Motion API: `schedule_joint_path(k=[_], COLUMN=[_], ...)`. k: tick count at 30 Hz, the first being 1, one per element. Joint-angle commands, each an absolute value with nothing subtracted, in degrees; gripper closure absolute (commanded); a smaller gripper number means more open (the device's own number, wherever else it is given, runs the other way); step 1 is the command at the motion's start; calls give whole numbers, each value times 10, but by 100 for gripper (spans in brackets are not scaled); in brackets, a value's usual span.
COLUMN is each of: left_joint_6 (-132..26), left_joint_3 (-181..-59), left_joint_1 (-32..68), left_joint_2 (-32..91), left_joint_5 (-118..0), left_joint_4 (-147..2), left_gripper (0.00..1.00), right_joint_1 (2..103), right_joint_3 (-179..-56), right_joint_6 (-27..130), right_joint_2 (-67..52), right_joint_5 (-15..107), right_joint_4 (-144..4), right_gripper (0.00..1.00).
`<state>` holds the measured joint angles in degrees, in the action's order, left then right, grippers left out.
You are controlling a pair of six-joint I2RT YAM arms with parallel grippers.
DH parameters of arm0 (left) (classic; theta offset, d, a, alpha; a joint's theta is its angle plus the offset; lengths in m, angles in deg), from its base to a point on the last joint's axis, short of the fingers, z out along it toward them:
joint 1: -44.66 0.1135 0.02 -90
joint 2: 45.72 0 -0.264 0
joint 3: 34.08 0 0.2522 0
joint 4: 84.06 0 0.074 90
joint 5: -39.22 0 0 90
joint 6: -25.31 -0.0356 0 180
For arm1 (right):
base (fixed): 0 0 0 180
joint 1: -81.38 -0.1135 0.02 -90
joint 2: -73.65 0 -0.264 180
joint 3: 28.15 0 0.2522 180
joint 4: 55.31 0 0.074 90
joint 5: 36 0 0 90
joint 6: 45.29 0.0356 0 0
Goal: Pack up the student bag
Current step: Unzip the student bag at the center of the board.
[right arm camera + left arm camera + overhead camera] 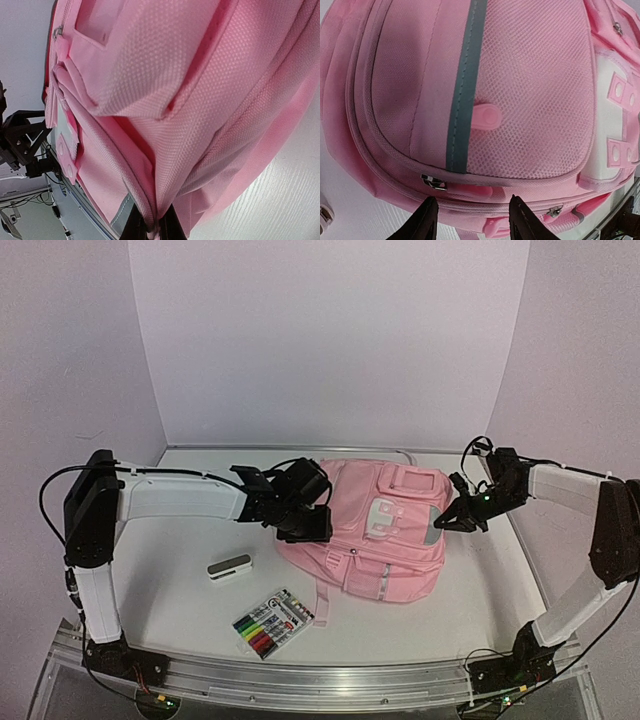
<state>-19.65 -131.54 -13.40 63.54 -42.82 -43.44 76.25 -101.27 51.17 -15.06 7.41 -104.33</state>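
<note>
Pink student bag point(385, 540) lies flat on the white table point(180, 580), front pockets up, right of centre in the top view. Left gripper point(308, 528) sits at the bag's left edge, right gripper point(447, 520) at its right edge. Marker pack point(273, 622) and small white-grey block point(230, 568) lie nearer the arm bases, left of the bag, not touching it.

Left wrist: fingers point(425, 222) spread apart, nothing clamped between them. Bag rim and zip seam show in the gap just past the tips. Grey stripe point(462, 100) runs down the pocket; metal zip pull point(434, 182) is just above the left finger.

Right wrist: jaws closed tight, pinching a fold of bag fabric at the seam point(155, 220). Bag fills most of the frame, bare table at lower right.
</note>
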Motion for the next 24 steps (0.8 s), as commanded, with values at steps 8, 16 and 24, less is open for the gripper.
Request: schedule_joint_path(k=[8,16,24], left_joint_6=[-149,-88,-107], left_joint_3=[-1430,-1474,-1451], left_joint_1=[-132,-132,-130], left_joint_2=[713,743,705], left_joint_5=[-361,-326,-294], left_joint_4=[-363,-290,-272], left_gripper=[42,66,95], right_joint_1=[765,765,765], right_joint_3=[-1023,-1025,-1029], right_joint_6=[487,485,477], right_joint_2=[-139,-137,-140], right_joint_5=[43,46,57], right_joint_4=[-1056,-1057,-1061], right_gripper=[100,100,100])
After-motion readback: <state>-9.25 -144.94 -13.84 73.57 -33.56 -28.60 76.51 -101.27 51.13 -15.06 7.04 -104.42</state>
